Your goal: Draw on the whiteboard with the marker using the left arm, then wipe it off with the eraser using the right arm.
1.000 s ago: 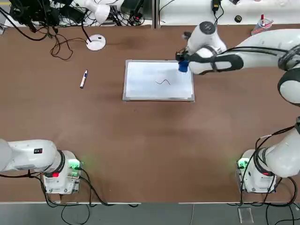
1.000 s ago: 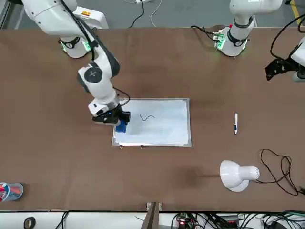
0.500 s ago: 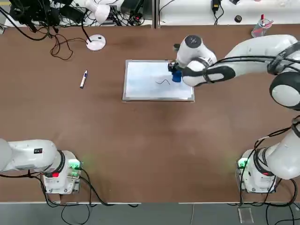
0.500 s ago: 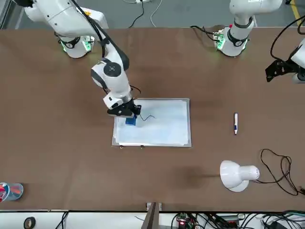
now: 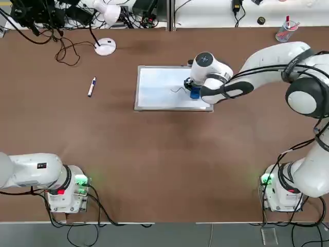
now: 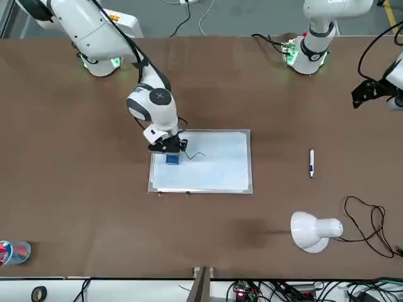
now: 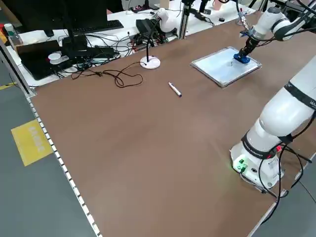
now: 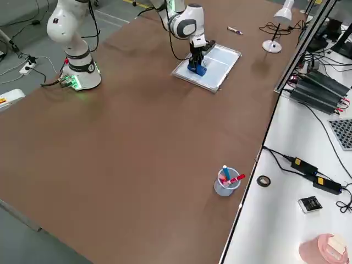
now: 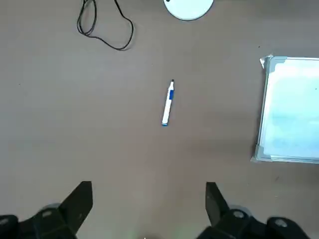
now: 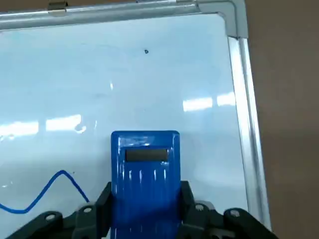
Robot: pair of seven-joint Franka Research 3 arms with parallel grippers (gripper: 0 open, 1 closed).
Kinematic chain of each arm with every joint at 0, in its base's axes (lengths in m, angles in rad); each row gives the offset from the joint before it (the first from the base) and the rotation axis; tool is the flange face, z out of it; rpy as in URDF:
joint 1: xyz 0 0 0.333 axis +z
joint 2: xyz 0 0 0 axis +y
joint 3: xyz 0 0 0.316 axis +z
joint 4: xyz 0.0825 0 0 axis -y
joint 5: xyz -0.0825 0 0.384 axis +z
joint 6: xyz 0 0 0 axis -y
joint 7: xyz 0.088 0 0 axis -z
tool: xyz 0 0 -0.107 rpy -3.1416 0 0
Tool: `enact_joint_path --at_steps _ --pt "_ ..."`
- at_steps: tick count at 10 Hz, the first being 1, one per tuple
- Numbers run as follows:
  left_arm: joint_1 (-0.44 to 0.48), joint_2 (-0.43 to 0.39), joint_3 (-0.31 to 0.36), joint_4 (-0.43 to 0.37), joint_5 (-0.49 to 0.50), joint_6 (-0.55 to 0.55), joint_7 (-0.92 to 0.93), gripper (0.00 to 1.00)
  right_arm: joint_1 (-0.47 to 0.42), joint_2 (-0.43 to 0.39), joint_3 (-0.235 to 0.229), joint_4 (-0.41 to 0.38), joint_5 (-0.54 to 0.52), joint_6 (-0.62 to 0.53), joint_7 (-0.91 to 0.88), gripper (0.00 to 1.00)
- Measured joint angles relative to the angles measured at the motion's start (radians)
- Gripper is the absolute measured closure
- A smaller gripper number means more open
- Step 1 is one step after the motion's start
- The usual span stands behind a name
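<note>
The right gripper [image 10: 145,211] is closed on the eraser [image 10: 145,174], over the whiteboard [image 5: 167,88] near its right edge, beside the wavy blue line [image 10: 42,193]. Against a second ago, it has come down toward the robot's side and slightly inward (the line is unwiped). The left gripper [image 9: 149,209] stands wide open and empty; the marker [image 5: 92,87] lies left of the whiteboard.

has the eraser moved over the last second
Yes. In the top view the eraser has shifted toward the robot's bases and slightly left, nearer the drawn line on the whiteboard.
</note>
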Motion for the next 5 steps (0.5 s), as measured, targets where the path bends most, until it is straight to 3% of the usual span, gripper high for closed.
enact_joint_path --at_steps 5 --pt "0.013 0.000 0.003 0.000 0.000 0.000 -0.001 0.00 0.049 0.039 -0.004 0.054 -0.154 -0.030 0.194 0.45"
